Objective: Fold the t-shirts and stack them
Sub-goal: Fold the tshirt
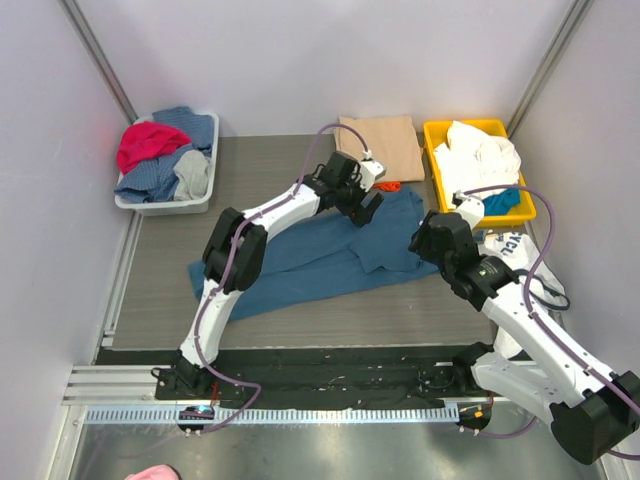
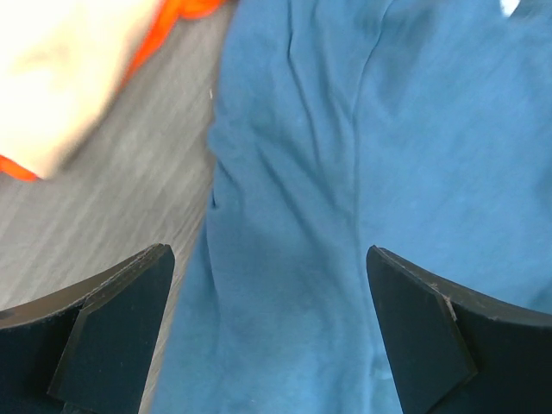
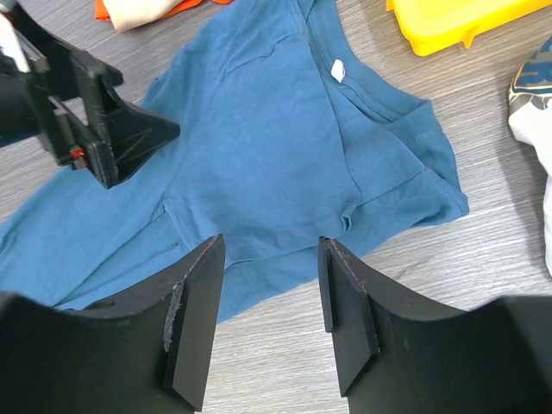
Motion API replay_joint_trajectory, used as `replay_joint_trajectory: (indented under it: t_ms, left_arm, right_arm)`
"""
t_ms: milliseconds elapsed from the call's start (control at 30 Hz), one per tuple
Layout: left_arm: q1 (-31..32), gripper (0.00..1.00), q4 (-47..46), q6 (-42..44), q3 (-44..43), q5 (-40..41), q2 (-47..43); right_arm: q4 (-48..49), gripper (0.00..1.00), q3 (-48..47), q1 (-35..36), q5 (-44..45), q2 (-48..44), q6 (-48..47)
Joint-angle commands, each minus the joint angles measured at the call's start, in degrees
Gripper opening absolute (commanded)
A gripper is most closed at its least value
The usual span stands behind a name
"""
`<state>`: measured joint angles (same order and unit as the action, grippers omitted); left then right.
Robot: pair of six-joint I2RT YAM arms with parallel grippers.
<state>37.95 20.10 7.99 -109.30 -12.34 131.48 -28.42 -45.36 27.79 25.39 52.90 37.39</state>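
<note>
A large teal-blue t-shirt (image 1: pixel 330 255) (image 3: pixel 285 147) lies spread and rumpled across the table, collar toward the right. My left gripper (image 1: pixel 368 210) (image 2: pixel 269 302) hovers open just over its upper part, blue cloth (image 2: pixel 345 172) showing between the wide-apart fingers, nothing gripped. My right gripper (image 1: pixel 430 240) (image 3: pixel 269 293) is open above the bare table at the shirt's near right edge, holding nothing. A folded tan t-shirt (image 1: pixel 380 145) (image 2: pixel 60 78) rests at the back, with an orange t-shirt (image 1: pixel 388 186) (image 2: pixel 172 17) peeking out from beneath it.
A grey bin (image 1: pixel 130 203) at the back left holds red, blue and grey clothes. A yellow tray (image 1: pixel 432 160) (image 3: pixel 466 21) at the back right holds white and blue cloth. A white printed cloth (image 1: pixel 505 245) lies by the right arm. Walls close in the left, back and right.
</note>
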Motion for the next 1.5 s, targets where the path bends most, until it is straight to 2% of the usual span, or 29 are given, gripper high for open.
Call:
replay_joint_trajectory:
  t_ms: [0, 200, 567, 833, 967, 1100, 1167, 1267, 1300, 1367, 1400, 1467]
  left_arm:
    - [-3.4, 1.0, 2.7, 1.8, -3.1, -7.4, 2.6]
    - [-5.9, 1.0, 2.3, 0.8, -5.0, -11.0, 5.5]
    - [-7.9, 0.96, 3.3, -3.4, -8.2, -25.1, 8.8]
    - [-6.3, 0.93, 3.4, -1.9, -2.9, -24.6, 6.9]
    - [-5.3, 0.87, 5.1, -1.0, -4.4, -22.7, 7.9]
    - [-5.3, 0.67, 7.2, -1.5, -7.3, -22.1, 9.7]
    - [-5.3, 0.62, 8.1, -1.6, -8.5, -22.6, 10.2]
    - [-5.3, 0.5, 9.1, -1.5, -9.2, -23.1, 10.6]
    - [-5.3, 0.35, 9.3, -1.4, -9.4, -23.0, 10.8]
    - [-5.3, 0.18, 10.5, -1.1, -9.8, -22.6, 11.0]
    - [-5.3, 0.02, 11.1, -1.0, -10.1, -22.5, 11.2]
    - [-5.3, 0.0, 13.3, -0.3, -10.2, -21.8, 11.2]
  right_arm:
    - [-0.1, 0.55, -0.4, 0.1, 1.1, -1.3, -0.9]
    - [-0.4, 0.55, -0.5, 0.0, 1.1, -1.1, -1.0]
    - [-1.1, 0.55, 0.3, 0.0, 1.5, -1.5, -0.3]
    - [-1.1, 0.56, 0.2, 0.1, 1.2, -1.1, 0.1]
    - [-1.3, 0.56, 0.0, 0.1, 1.1, -1.6, 0.1]
    - [-1.9, 0.56, -0.2, 0.1, 1.6, -2.2, 0.1]
    - [-2.2, 0.56, -0.2, 0.1, 2.0, -2.6, 0.0]
    - [-2.5, 0.56, -0.1, 0.0, 2.4, -2.8, 0.0]
    - [-2.5, 0.56, -0.1, 0.0, 2.4, -2.9, 0.0]
    - [-2.6, 0.56, -0.1, -0.1, 2.5, -3.0, 0.0]
    - [-2.6, 0.56, -0.1, -0.1, 2.4, -2.9, 0.1]
    - [-2.6, 0.56, -0.3, 0.1, 2.5, -2.9, 0.1]
